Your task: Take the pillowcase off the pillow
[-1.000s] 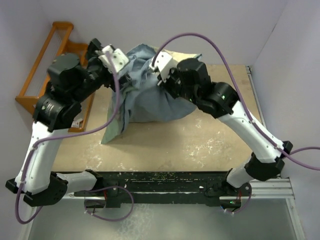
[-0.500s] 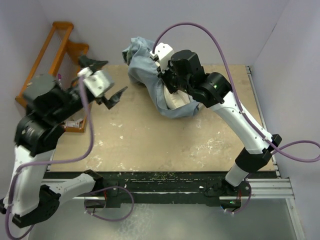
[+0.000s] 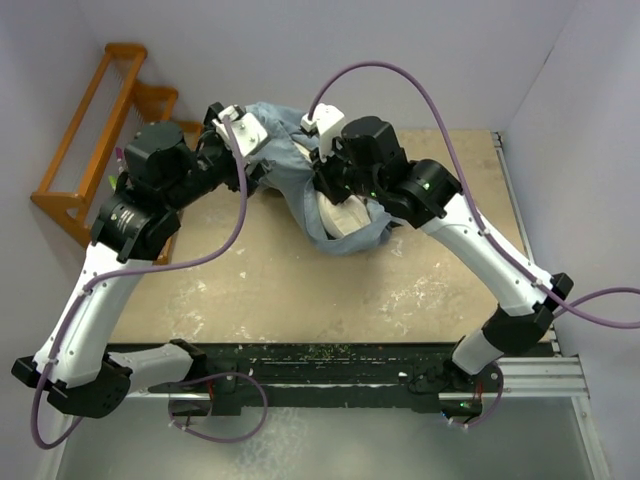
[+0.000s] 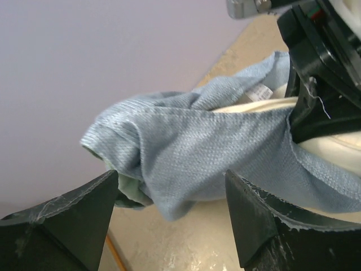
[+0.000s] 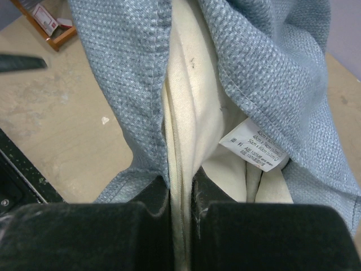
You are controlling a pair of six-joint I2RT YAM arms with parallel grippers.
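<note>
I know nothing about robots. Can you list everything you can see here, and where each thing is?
pillowcase: one, blue-grey, bunched at the far side of the table, partly around the pillow
pillow: one, cream, showing through the pillowcase's opening
care label: one, white, inside that opening
rack: one, orange wood, far left corner
small packet: one, red and white, in the rack
table: one, beige, scuffed
cables: two, purple, looping along the arms
left arm and right arm: white and black, bases at the near edge
left hand: open, at the pillowcase's loose end
right hand: shut on the pillow's cream fabric
</note>
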